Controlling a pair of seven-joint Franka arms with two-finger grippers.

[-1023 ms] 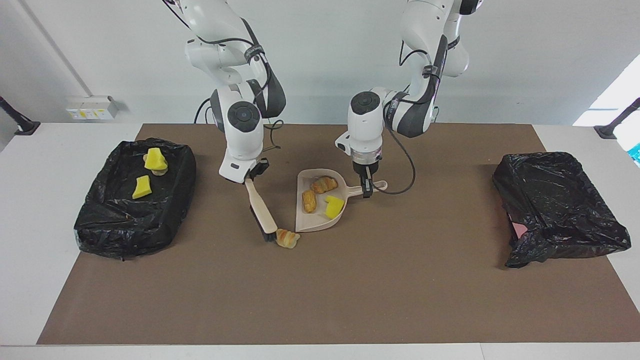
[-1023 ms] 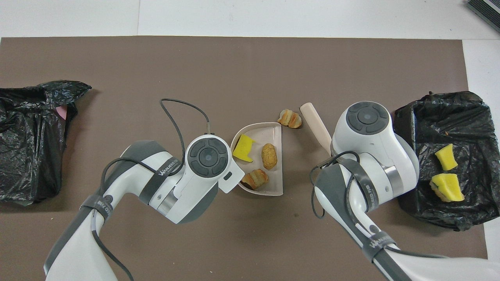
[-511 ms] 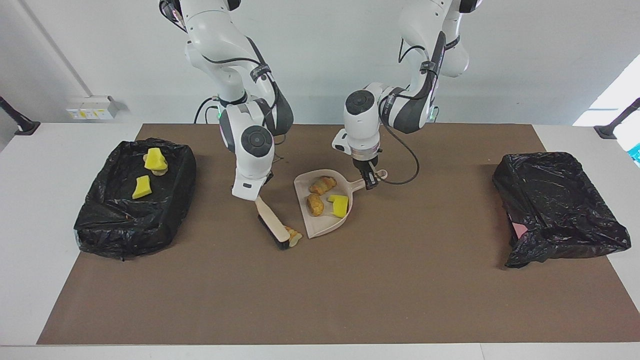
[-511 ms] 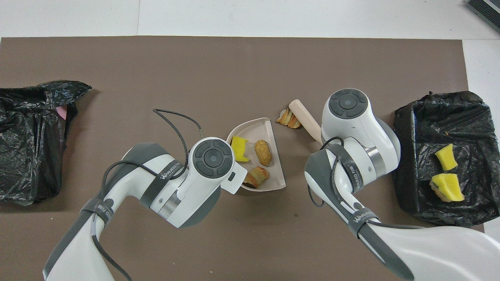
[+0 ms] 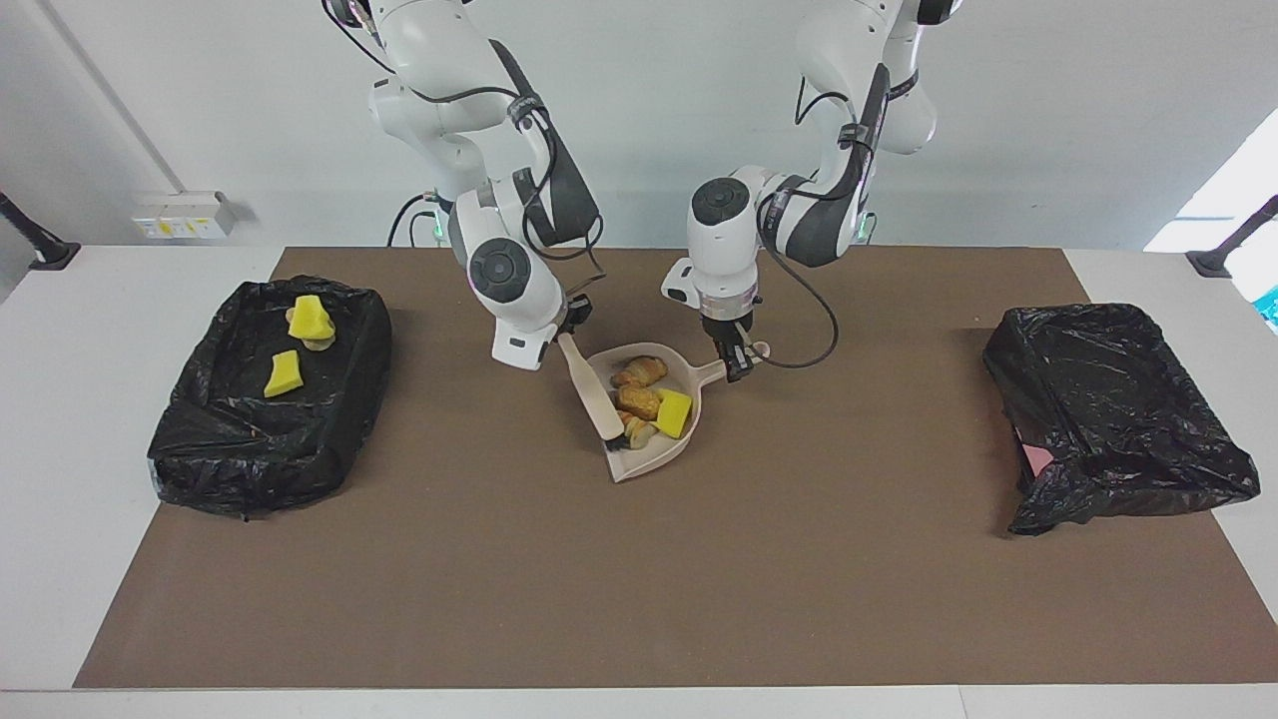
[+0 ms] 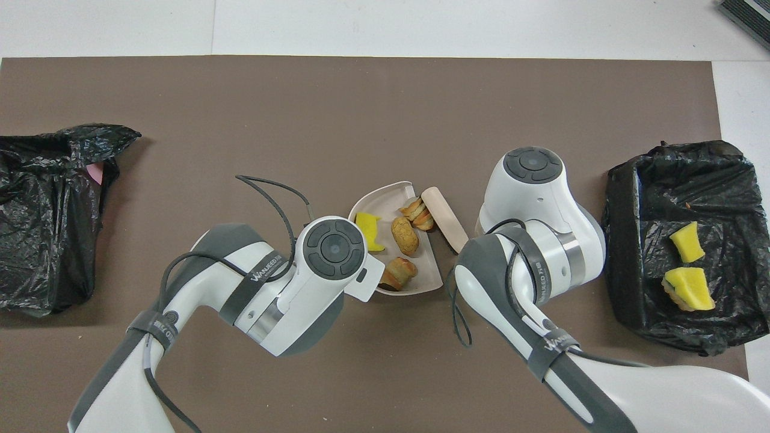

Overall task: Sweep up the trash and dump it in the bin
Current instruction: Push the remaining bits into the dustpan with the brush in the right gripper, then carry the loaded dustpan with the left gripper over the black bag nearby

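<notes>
Four scraps of trash (image 5: 644, 401), bread lumps and a yellow sponge, sit in the dustpan (image 5: 651, 461): light, soft, likely to roll. Best carried by the handle, where the left gripper (image 5: 738, 365) is clamped; the right gripper (image 5: 567, 331) grips the brush (image 5: 592, 391).

The white bench (image 5: 60, 419) carried a brown mat (image 5: 639, 599) covering most of its top. A beige dustpan (image 5: 654, 464) was at the middle of the mat, its handle pointing toward the left arm's end. A beige hand brush (image 5: 589, 389) was held slantwise across the dustpan's open edge, with its bristle end at the pan. A container lined with a black bag (image 5: 1108, 409) stood on the mat at the left arm's end, a pink item (image 5: 1038, 461) showing at its lower edge. A white socket box (image 5: 180, 213) was fixed to the wall.
</notes>
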